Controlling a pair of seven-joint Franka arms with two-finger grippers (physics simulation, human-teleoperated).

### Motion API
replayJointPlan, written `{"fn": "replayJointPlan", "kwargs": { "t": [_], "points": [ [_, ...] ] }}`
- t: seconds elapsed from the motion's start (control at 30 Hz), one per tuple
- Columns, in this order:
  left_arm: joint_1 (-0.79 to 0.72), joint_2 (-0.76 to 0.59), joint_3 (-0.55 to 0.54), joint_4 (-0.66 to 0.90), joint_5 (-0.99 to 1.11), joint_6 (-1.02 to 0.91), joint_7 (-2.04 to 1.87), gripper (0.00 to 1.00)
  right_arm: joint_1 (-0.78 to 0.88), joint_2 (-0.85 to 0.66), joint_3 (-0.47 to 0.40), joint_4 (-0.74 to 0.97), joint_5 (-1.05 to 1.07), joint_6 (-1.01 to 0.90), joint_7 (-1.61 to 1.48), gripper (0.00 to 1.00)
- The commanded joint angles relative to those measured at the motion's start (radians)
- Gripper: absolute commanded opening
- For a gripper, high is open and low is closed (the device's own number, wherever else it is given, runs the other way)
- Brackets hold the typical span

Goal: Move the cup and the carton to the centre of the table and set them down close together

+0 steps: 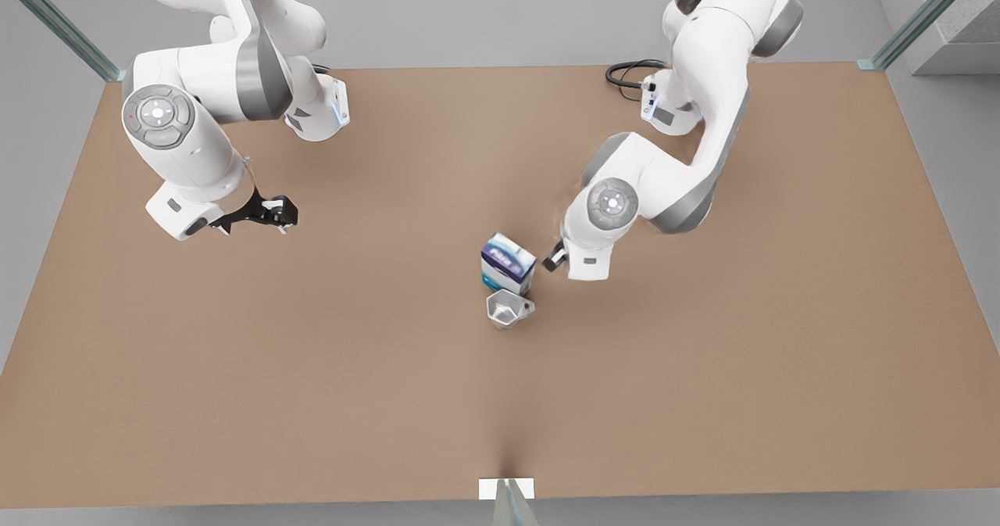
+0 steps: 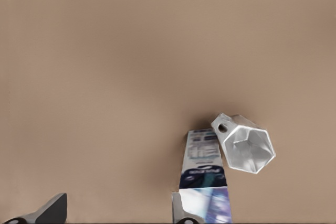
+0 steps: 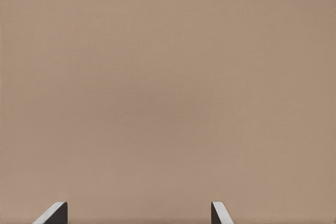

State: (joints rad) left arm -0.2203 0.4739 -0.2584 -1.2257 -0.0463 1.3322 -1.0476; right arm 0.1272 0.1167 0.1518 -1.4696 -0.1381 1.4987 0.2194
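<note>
The white and teal carton point(image 1: 508, 264) with its dark blue panel stands near the middle of the brown table point(image 1: 312, 370). The pale grey cup point(image 1: 506, 309) stands right in front of it, almost touching. My left gripper point(image 1: 553, 259) hovers just beside the carton on the front view's right, open and holding nothing. In the left wrist view the carton point(image 2: 202, 162) and cup point(image 2: 245, 144) lie ahead of the left gripper point(image 2: 118, 216). My right gripper point(image 1: 277, 213) waits open over bare table at the front view's left; the right wrist view shows the right gripper point(image 3: 136, 213) above plain tabletop.
A black cable point(image 1: 629, 73) coils at the table's back edge by the arm base on the front view's right. A small white bracket point(image 1: 506, 488) sits at the middle of the front edge. Glass posts point(image 1: 922, 14) stand at the back corners.
</note>
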Motion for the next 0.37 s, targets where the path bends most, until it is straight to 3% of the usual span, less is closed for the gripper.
{"fn": "replayJointPlan", "kwargs": {
  "t": [0.0, 0.03, 0.07, 0.2, 0.33],
  "points": [
    [0.045, -0.003, 0.001, 0.02, -0.035, -0.082, 0.36, 1.0, 0.0, 0.0, 0.0, 0.0, 0.0, 0.0, 0.0, 1.0],
    [0.189, -0.024, 0.038, 0.038, 0.019, -0.169, 0.848, 1.0, 0.0, 0.0, 0.0, 0.0, 0.0, 0.0, 0.0, 1.0],
    [0.271, -0.031, 0.034, 0.063, 0.02, -0.159, 0.897, 1.0, 0.0, 0.0, 0.0, 0.0, 0.0, 0.0, 0.0, 1.0],
    [0.231, -0.233, 0.094, -0.011, 0.016, -0.131, 0.893, 1.0, 0.0, 0.001, 0.0, 0.0, 0.0, 0.0, 0.0, 1.0],
    [0.23, -0.327, 0.094, -0.055, 0.019, -0.08, 0.9, 1.0, 0.0, 0.001, -0.001, 0.0, 0.0, 0.0, 0.0, 1.0]
  ]
}}
